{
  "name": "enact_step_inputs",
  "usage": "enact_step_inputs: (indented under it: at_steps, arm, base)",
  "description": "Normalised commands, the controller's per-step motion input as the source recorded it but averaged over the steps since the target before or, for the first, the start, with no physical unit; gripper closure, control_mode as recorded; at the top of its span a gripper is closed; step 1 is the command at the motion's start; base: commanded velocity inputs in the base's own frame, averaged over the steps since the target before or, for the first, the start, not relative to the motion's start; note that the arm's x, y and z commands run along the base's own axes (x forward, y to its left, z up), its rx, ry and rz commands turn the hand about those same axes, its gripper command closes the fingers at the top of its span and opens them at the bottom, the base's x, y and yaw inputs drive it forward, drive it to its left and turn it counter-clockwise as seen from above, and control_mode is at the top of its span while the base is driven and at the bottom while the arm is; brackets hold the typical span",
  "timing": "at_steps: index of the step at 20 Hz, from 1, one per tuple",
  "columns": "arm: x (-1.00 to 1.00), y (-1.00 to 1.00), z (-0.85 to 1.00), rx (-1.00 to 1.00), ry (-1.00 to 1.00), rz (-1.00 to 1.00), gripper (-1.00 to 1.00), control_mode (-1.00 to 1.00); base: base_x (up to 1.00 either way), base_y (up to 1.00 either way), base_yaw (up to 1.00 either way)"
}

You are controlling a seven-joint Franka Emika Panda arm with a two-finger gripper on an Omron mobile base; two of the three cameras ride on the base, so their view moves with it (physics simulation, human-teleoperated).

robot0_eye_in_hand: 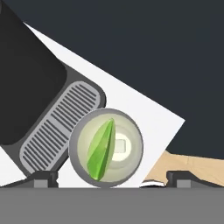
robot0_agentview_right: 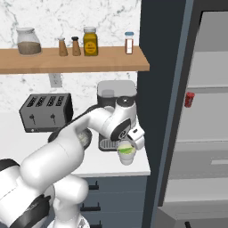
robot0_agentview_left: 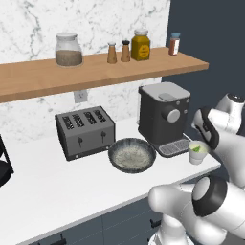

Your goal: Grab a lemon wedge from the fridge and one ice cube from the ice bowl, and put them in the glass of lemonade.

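Observation:
The glass of lemonade (robot0_agentview_left: 197,153) (robot0_agentview_right: 126,153) stands on the white counter at its right end, in front of the coffee machine's drip tray. Inside it lies the yellow-green lemon wedge (robot0_eye_in_hand: 101,148) (robot0_agentview_left: 196,149), tilted against the wall of the glass (robot0_eye_in_hand: 133,131). My gripper (robot0_eye_in_hand: 113,178) (robot0_agentview_right: 132,139) hangs just above the glass, open, its fingertips (robot0_eye_in_hand: 43,177) wide apart with nothing between them. The dark ice bowl (robot0_agentview_left: 132,154) sits left of the glass, to the right of the toaster. The fridge (robot0_agentview_right: 209,111) stands open at the right, showing light grey shelves.
A coffee machine (robot0_agentview_left: 164,117) stands right behind the glass, and a toaster (robot0_agentview_left: 85,131) further left. A wooden shelf (robot0_agentview_left: 95,72) with jars and shakers hangs above. The counter edge (robot0_eye_in_hand: 175,127) runs close beside the glass. A red can (robot0_agentview_right: 189,99) sits in the fridge.

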Motion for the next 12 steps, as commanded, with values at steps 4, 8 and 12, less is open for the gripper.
enact_step_inputs:
  at_steps: [4, 8, 12]
  arm:
    - [-0.19, 0.07, 0.17, 0.0, -0.06, 0.0, -1.0, -1.0]
    - [-0.32, 0.38, 0.18, 0.0, -0.02, 0.04, -1.0, -1.0]
    - [-0.35, 0.79, 0.2, 0.0, 0.0, 0.07, -1.0, -1.0]
  base:
    - [0.0, 0.0, 0.0]
    - [0.0, 0.0, 0.0]
    - [0.0, 0.0, 0.0]
